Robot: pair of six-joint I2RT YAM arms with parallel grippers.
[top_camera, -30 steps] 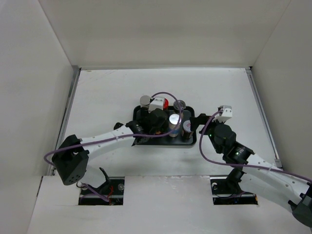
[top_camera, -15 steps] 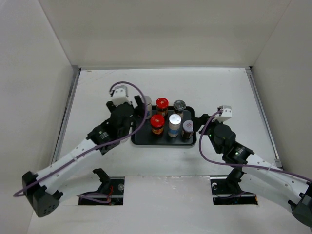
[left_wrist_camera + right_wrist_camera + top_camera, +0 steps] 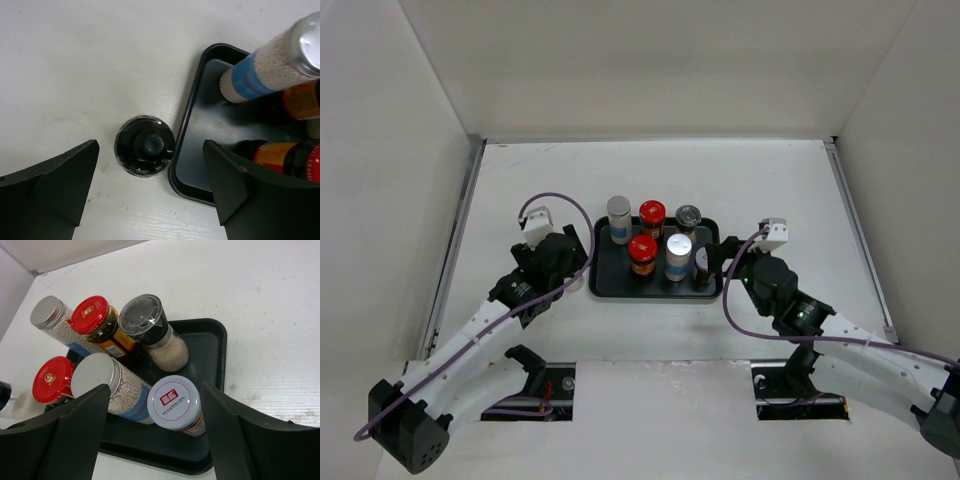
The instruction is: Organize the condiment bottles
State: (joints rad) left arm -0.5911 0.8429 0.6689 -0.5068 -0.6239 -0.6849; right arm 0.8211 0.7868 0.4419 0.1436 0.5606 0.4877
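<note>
Six condiment bottles stand in the black tray [image 3: 603, 288]: a silver-lidded one [image 3: 619, 207], two red-lidded ones [image 3: 652, 211] [image 3: 642, 246], a clear-capped shaker [image 3: 689, 214], another silver-lidded one [image 3: 678, 243] and a white-lidded one [image 3: 175, 402]. A black-lidded jar [image 3: 145, 145] stands on the table just left of the tray's edge [image 3: 186, 131]. My left gripper [image 3: 150, 145] is open above this jar, one finger on each side. In the top view the left gripper [image 3: 572, 270] covers the jar. My right gripper [image 3: 154, 387] is open, with its fingers either side of the white-lidded bottle.
White walls enclose the table on the left, back and right. The tray [image 3: 212, 340] sits mid-table, with bare table surface behind it and to both sides. Purple cables loop above both wrists.
My left arm has drawn back from over the tray to its left side and now hangs over the black-lidded jar. My right gripper has edged slightly left toward the tray.
</note>
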